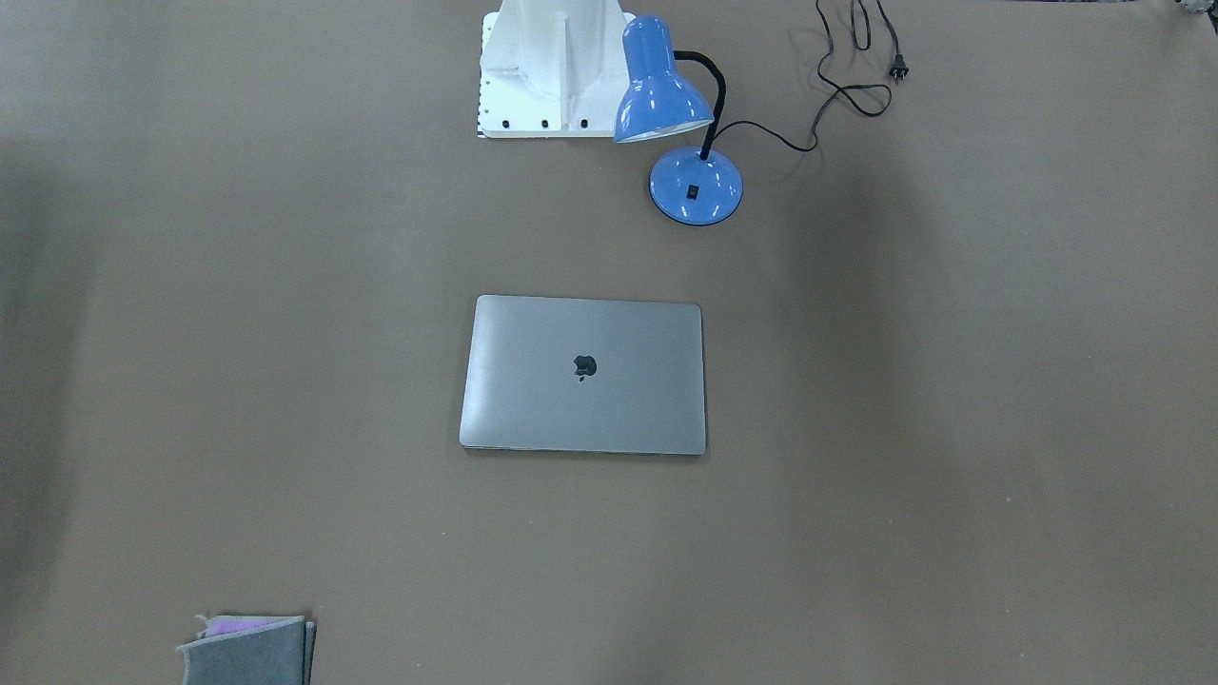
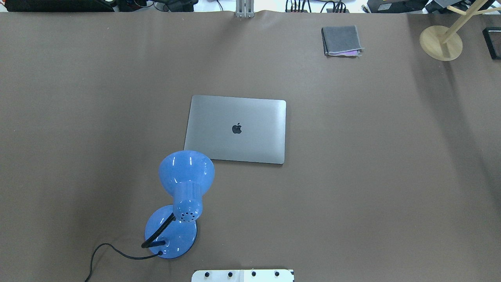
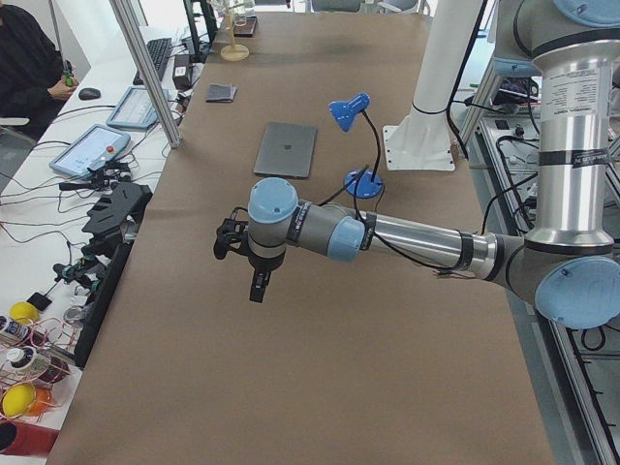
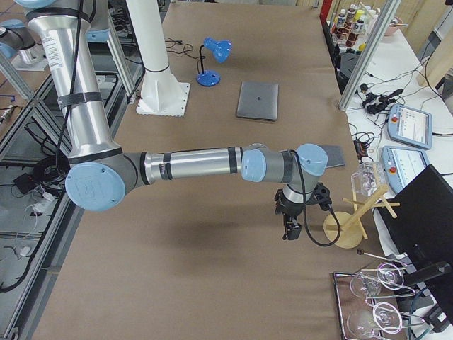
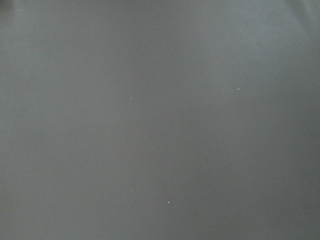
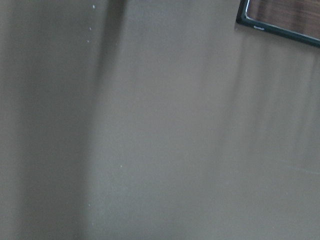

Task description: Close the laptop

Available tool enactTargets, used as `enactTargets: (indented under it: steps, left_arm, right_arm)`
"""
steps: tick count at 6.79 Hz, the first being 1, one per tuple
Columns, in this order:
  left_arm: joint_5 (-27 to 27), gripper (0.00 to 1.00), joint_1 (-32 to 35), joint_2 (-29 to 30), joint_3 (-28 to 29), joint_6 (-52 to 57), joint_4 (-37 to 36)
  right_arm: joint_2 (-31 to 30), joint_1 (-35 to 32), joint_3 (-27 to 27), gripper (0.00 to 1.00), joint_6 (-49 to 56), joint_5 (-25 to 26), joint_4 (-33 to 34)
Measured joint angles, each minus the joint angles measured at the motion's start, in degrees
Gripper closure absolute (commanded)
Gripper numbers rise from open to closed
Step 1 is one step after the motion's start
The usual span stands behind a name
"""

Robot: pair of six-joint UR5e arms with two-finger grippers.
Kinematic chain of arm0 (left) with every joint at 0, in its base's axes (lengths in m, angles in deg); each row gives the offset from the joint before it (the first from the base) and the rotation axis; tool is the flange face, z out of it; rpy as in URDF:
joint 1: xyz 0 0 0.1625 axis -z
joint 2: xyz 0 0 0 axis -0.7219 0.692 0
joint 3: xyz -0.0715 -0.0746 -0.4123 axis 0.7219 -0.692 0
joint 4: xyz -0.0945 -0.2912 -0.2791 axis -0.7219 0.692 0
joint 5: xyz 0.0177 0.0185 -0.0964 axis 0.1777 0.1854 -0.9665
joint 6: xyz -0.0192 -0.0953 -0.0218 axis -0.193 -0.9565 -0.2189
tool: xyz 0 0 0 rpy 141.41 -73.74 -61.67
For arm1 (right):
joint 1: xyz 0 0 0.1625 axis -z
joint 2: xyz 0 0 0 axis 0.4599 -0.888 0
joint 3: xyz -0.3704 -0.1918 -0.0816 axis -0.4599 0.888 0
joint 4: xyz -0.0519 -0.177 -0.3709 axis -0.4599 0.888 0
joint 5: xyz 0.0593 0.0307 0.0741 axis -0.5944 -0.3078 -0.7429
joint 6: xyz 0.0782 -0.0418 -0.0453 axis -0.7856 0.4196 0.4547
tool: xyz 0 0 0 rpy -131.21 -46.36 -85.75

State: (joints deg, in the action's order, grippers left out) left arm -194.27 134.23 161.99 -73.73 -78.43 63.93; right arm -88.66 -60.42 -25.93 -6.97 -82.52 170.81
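The space-grey laptop lies flat in the middle of the brown table with its lid down and the dark apple logo facing up; it also shows in the overhead view and both side views. My left gripper hovers over the table's left end, far from the laptop. My right gripper hovers over the right end, also far from it. Both show only in the side views, so I cannot tell whether they are open or shut. The wrist views show bare table and, in the right one, the corner of a dark-framed object.
A blue desk lamp with a black cord stands between my base and the laptop. A grey felt pouch lies at the far right. A wooden stand is at the right end, beside a glass rack.
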Motion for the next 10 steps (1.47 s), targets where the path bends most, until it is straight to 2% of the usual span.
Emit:
enactTargets:
  steps: [2,3,5,7,10]
  left_arm:
    - [0.4,0.02,-0.2,1.5,-0.2,0.5,-8.2]
    - [0.7,0.02,-0.2,1.9,0.6,0.7,-9.3]
    - [4.9,0.02,0.9,1.8,5.1,0.9,-6.1]
    - [6.6,0.02,3.4,2.3,9.8,0.9,-2.2]
    - [6.5,0.02,3.8,1.8,10.7,0.9,1.4]
  right_arm:
    - [-1.9,-1.1,-2.7,0.00,1.6,-1.8,3.7]
    - [-2.5,-1.2,-3.4,0.00,1.4,-3.1,3.9]
    - [-2.8,-1.2,-3.8,0.00,1.0,-5.7,4.0]
    - [-2.8,-1.2,-4.9,0.00,0.7,-7.0,4.1]
    - [-3.9,-1.2,-7.9,0.00,-0.5,-8.4,5.2]
